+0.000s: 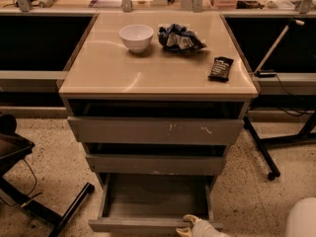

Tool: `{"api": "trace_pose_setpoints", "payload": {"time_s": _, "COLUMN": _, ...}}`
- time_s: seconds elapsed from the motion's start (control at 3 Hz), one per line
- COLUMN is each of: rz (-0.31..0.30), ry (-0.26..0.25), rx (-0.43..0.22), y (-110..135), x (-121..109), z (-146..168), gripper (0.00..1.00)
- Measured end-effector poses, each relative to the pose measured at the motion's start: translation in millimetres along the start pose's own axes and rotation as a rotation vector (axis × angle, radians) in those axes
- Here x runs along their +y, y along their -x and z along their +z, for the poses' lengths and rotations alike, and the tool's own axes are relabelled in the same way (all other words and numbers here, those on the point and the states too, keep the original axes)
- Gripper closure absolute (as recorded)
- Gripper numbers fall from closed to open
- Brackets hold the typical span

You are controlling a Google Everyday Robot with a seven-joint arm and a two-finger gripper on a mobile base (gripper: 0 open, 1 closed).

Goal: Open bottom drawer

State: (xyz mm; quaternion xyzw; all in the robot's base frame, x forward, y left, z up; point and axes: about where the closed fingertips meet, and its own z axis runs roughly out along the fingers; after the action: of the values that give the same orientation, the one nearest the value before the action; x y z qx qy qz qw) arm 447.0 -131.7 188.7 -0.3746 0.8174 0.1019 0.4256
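Note:
The bottom drawer (pixel 133 224) of the grey cabinet stands pulled well out, its shallow grey box (pixel 153 196) showing empty inside. Its plain front runs along the bottom edge of the view. My gripper (pixel 186 225) is at the drawer front's right part, with pale fingertips (pixel 189 218) over its top edge. The rest of the arm leaves the view at the bottom. The middle drawer front (pixel 155 164) and the scratched top drawer front (pixel 155 131) are each out a little.
On the cabinet top (pixel 98 68) sit a white bowl (pixel 136 36), a crumpled blue bag (pixel 178 37) and a dark snack bar (pixel 220 68). A chair base (pixel 29 191) stands on the floor at left. A wheeled stand leg (pixel 264 152) is at right. A white robot part (pixel 301 218) is at the bottom right.

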Motion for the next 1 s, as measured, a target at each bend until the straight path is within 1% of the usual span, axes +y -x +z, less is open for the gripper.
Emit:
{"api": "trace_pose_setpoints", "payload": {"time_s": 0.33, "rz": 0.0, "ry": 0.0, "rx": 0.0, "y": 0.0, "x": 0.0, "z": 0.0, "gripper": 0.82}}
{"api": "trace_pose_setpoints", "payload": {"time_s": 1.0, "rz": 0.0, "ry": 0.0, "rx": 0.0, "y": 0.0, "x": 0.0, "z": 0.0, "gripper": 0.35}}
